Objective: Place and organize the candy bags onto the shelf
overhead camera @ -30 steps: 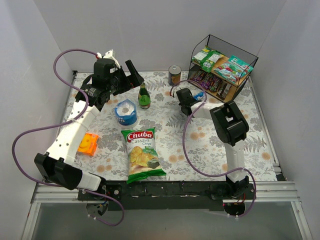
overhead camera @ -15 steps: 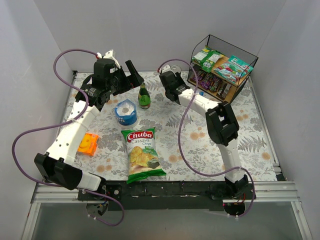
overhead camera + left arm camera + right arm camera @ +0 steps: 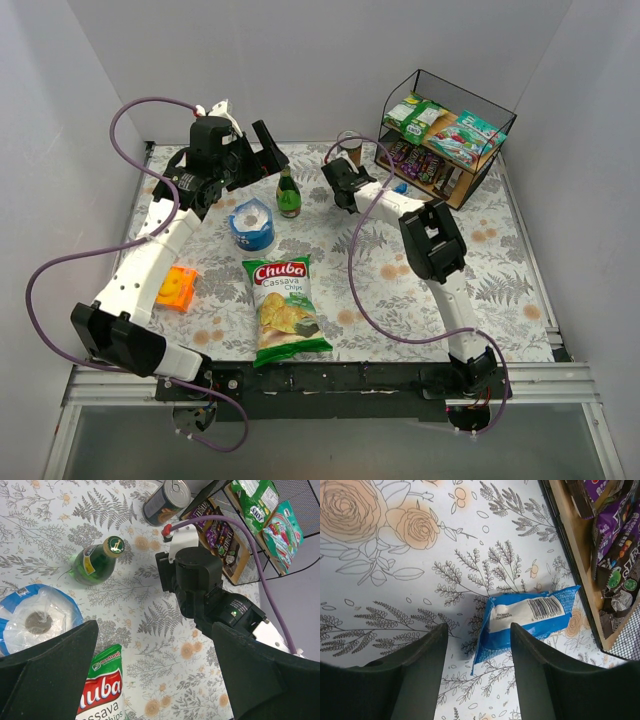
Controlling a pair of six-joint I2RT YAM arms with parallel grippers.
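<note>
Candy bag [image 3: 525, 622], blue, lies flat on the table [image 3: 395, 580] just ahead of my right pincer [image 3: 479, 630], spread wide and empty, beside the shelf [image 3: 572, 560].

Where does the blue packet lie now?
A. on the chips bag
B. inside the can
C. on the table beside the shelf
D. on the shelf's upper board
C: the blue packet lies flat on the table next to the shelf, with the right hand open above it.
</note>
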